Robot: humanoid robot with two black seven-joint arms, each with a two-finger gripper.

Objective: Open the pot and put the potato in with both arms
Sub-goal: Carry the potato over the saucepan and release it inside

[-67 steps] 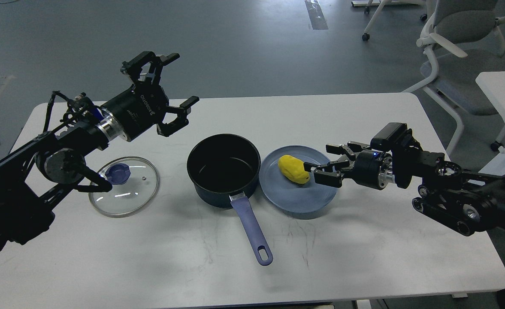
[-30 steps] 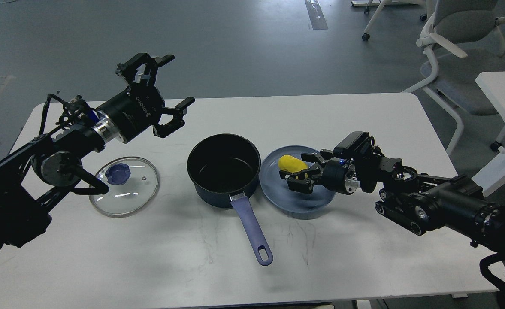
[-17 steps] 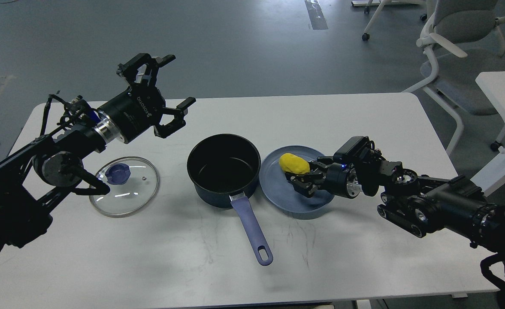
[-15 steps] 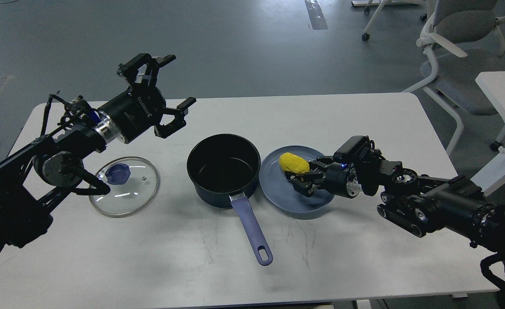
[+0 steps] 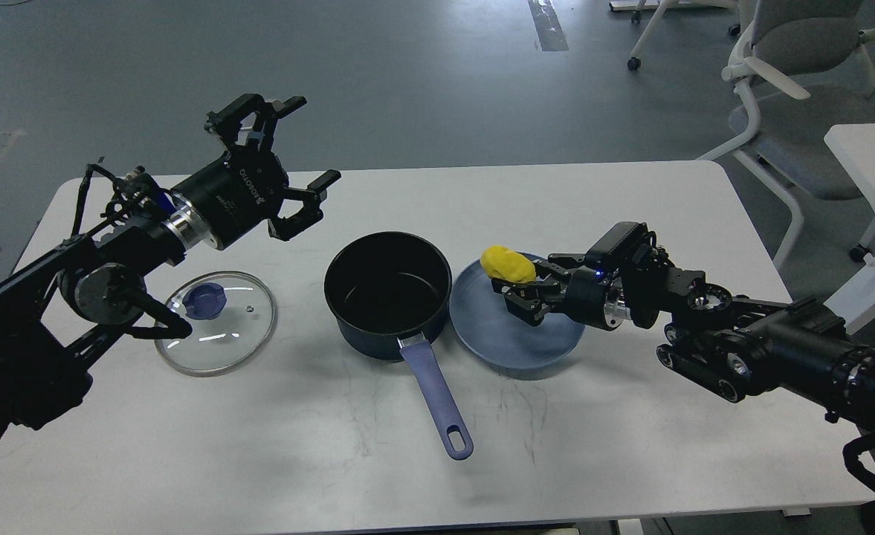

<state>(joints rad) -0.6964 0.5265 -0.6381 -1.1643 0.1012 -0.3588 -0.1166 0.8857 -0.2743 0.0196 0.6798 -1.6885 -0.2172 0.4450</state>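
Note:
The dark blue pot (image 5: 386, 293) stands open mid-table, its purple handle (image 5: 437, 401) pointing toward me. Its glass lid (image 5: 215, 321) with a blue knob lies flat to the left. My right gripper (image 5: 517, 286) is shut on the yellow potato (image 5: 507, 265) and holds it lifted just above the far left rim of the blue plate (image 5: 515, 327), right of the pot. My left gripper (image 5: 288, 148) is open and empty, raised above the table behind the lid and left of the pot.
A white table (image 5: 630, 416) carries everything. An office chair (image 5: 794, 89) and a second white table (image 5: 872, 171) stand at the right beyond the table edge. Grey floor lies behind.
My right gripper reached over the plate, closed on the potato and has lifted it up and slightly left off the plate. The left arm has barely moved.

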